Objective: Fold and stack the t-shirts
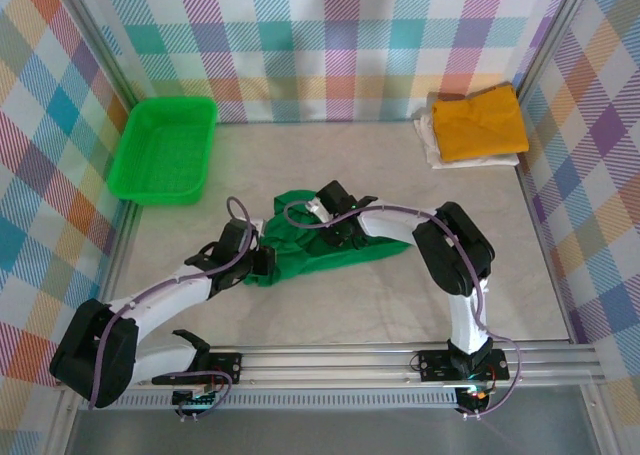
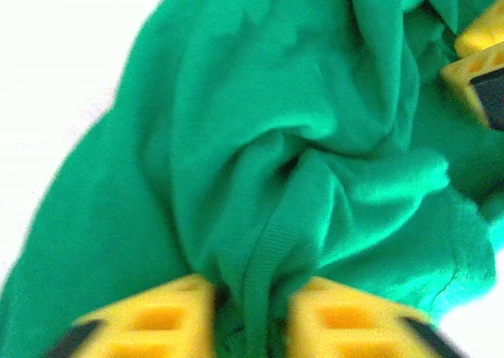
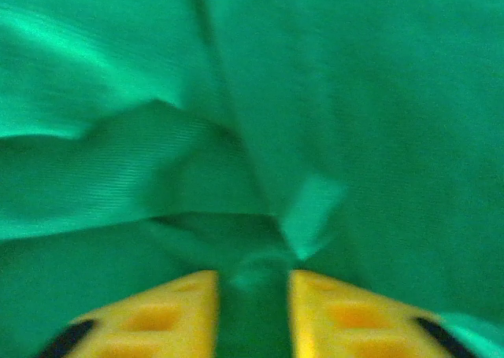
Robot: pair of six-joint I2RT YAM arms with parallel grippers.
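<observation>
Item: dark green t-shirt [image 1: 300, 260], crumpled mid-table. Your left gripper [image 2: 250, 295] pinched a ridge of its near-left edge between narrow fingers [image 2: 157, 319]. Your right gripper [image 3: 252, 283] nipped a fold on its far side. Yellow t-shirt [image 1: 480, 123] lay folded on the white t-shirt [image 1: 432, 147], far right.

Soft knit cloth up close: the green t-shirt [image 2: 260, 138] looks matt and crumpled, with a finely ribbed hem showing between the left fingers [image 2: 153, 319]. Those fingers are yellow plastic, moulded with recessed pockets, with a dull sheen. The right fingers [image 3: 157, 315] are the same yellow plastic, with the same matt green cloth around them. From above, the mustard t-shirt [image 1: 480, 123] is matt cloth too, and so is the white t-shirt [image 1: 430, 150]. The basket [image 1: 175, 102] is bright green plastic mesh, slightly glossy. The worktop [image 1: 400, 305] looks pale, smooth and faintly mottled. The rail [image 1: 350, 358] is grooved metal with a satin finish.
</observation>
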